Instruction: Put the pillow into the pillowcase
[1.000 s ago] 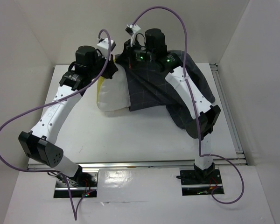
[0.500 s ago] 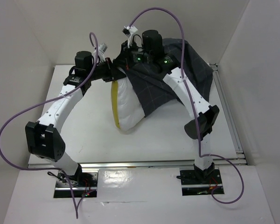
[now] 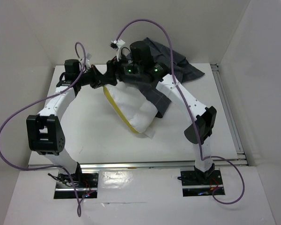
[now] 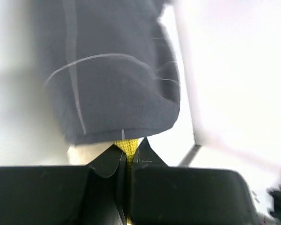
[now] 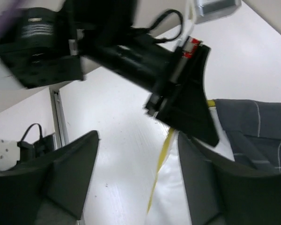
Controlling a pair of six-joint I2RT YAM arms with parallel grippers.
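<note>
Pillowcase [image 3: 178,65] slid back, left tool [image 4: 127,149] pinching pillow [image 3: 133,105]

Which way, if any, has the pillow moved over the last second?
Yes. The pillow has swung toward the table's front rail; its low end is now nearer that rail and further right.

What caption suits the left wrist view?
Left gripper clamps the yellow-banded white pillow, charcoal grid-patterned fabric pillowcase draped just beyond.

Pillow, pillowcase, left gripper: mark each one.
pillow [image 3: 133,105], top view, middle of its white face.
pillowcase [image 3: 187,68], top view, bunched far part.
left gripper [image 4: 129,149], left wrist view, between its fingertips.
</note>
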